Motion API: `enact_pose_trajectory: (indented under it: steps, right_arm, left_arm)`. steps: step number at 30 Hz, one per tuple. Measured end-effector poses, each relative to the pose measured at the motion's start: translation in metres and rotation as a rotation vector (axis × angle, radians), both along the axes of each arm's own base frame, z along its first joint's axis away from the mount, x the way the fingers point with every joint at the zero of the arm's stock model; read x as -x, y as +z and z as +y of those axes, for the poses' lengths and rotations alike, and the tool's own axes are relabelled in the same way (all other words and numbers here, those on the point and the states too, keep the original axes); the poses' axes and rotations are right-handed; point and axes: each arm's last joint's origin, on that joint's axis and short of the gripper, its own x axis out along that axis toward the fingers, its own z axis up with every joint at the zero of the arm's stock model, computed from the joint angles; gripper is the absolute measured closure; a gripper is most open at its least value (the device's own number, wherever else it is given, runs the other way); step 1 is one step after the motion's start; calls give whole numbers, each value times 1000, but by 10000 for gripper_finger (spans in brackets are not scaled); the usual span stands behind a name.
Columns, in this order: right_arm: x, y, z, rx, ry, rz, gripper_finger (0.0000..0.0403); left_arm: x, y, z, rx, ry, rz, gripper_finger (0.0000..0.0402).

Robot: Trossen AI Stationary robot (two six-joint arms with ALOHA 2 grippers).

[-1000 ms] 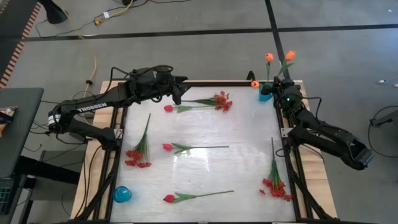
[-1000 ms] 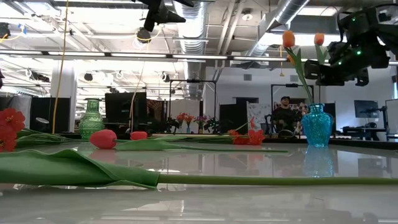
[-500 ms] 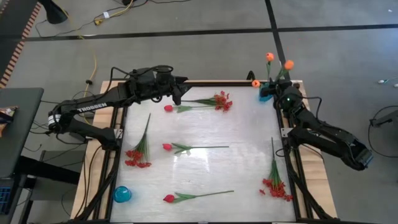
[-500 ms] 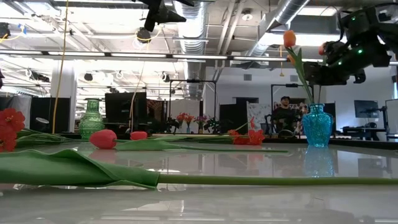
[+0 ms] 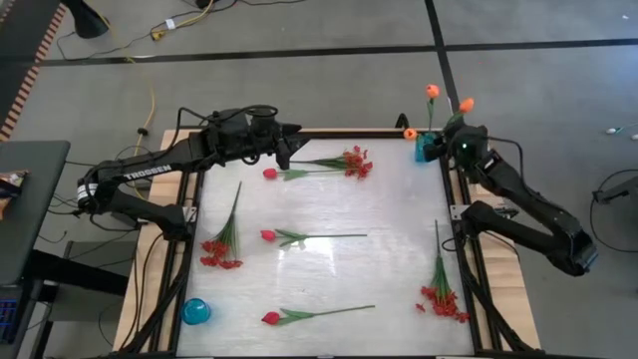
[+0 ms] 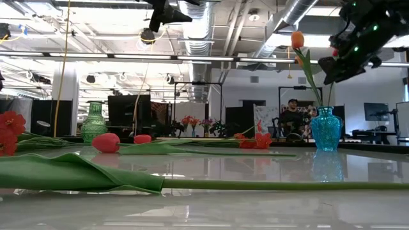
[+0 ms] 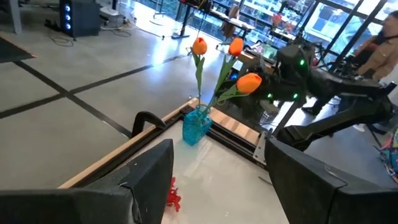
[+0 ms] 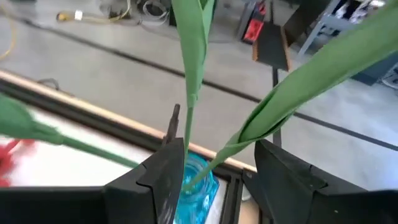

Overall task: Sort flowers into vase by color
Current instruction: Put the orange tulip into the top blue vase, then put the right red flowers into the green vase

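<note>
Since the right pincer (image 5: 454, 138) has spread its fingers and risen a little from where it stood a second ago, the high view shows three orange tulips (image 5: 431, 92) left standing in the blue vase (image 5: 426, 150) just beside it — that stem reads as delivered, and the orange group as filled for now. On the surface (image 5: 389, 209) three pinkish-red tulips (image 5: 268, 235) lie flat, stems running away from the left pincer (image 5: 284, 152) toward the right arm's side, and two red sprays (image 5: 356, 161) lie apart from them, a third against the top one; a second blue vase (image 5: 195, 311) sits well away from both pincers. From the low view, the right pincer (image 6: 332, 64) hangs above the vase (image 6: 326, 129), the orange stems upright, blooms up. Through the left wrist view, that arm's fingers (image 7: 149, 180) stand wide and empty, facing the vase (image 7: 196, 126) across the surface. Seen in the right wrist view, open fingers (image 8: 169, 171) flank the stems (image 8: 191, 74) without clamping — long axis vertical, into the vase (image 8: 198, 180) below.
</note>
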Motion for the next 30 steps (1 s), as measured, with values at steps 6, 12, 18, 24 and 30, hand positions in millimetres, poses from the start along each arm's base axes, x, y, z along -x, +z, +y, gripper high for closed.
enact_pose_trajectory:
  steps: [6,12,18,24,30]
  right_arm:
    - [6,27,10,-100,69,33,179]
    - [13,43,25,-253,176,49,179]
    - [13,50,37,-410,360,-71,180]
    - [5,54,47,-545,569,-227,180]
    - [-7,54,62,-667,681,-300,180]
  left_arm:
    - [0,0,-1,-16,-36,9,161]
    - [-1,-1,-3,-20,-108,15,161]
    - [-4,-1,-14,-64,-200,32,161]
    - [-15,-13,-29,-115,-286,124,161]
    - [-33,-37,-44,-71,-373,241,161]
